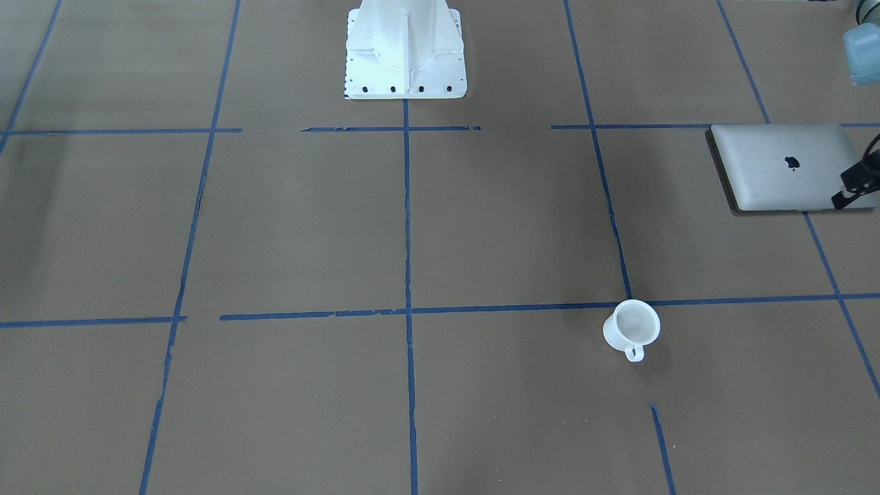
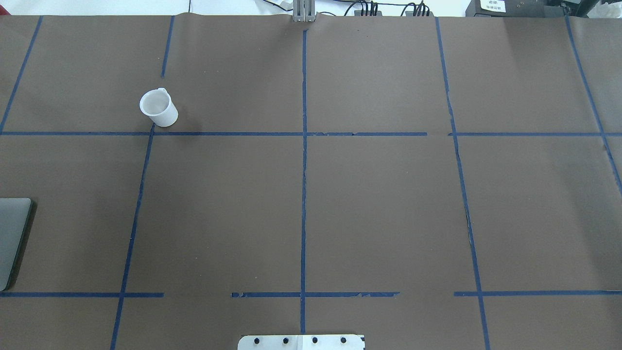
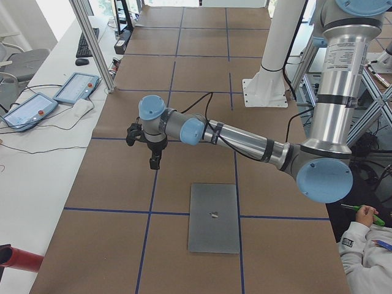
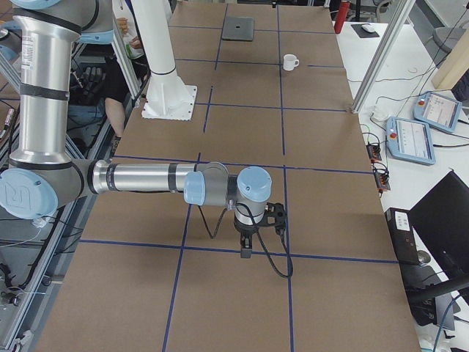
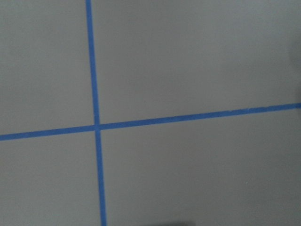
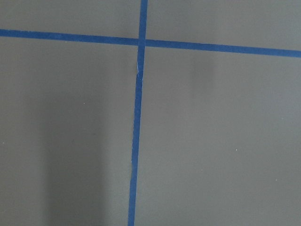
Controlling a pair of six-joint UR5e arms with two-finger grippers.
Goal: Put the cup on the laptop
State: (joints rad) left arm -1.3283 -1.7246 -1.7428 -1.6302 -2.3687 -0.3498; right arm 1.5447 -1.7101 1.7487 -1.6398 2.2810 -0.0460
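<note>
Cup point(image 1: 632, 328) stands upright on the desk point(image 1: 309, 220), on the robot's left half and toward your side, just beside a blue tape point(image 2: 303, 194) crossing. Its handle points at you. It stands free, w/ neither tool touching it.

Laptop point(image 1: 784, 165) lies flat w/ lid closed and logo up, at the desk's far left end, closer to the robot than the cup is. Cup & laptop are well apart.

Left tool point(image 3: 154, 165) hangs in the air pointing down, at the end of the stretched-out left arm. In the left side view it's above the desk, past the laptop's far edge and not touching it. In the front view you get only a black bit of it at the right edge, overlapping the laptop's edge in the pic. The cup is well apart from it, nearer you. Can't tell whether its fingers are spread or clenched.

Right tool point(image 4: 246, 254) hangs pointing down over the desk at the robot's right end, near a tape line. It shows in the right side view only, so I can't tell its grip state either. Cup & laptop sit at the opposite end of the desk in that view, well apart from it.

Both wrist cams show brown desk cover w/ one tape crossing each. The white pedestal point(image 1: 405, 55) is bolted mid-desk on the robot's side.
</note>
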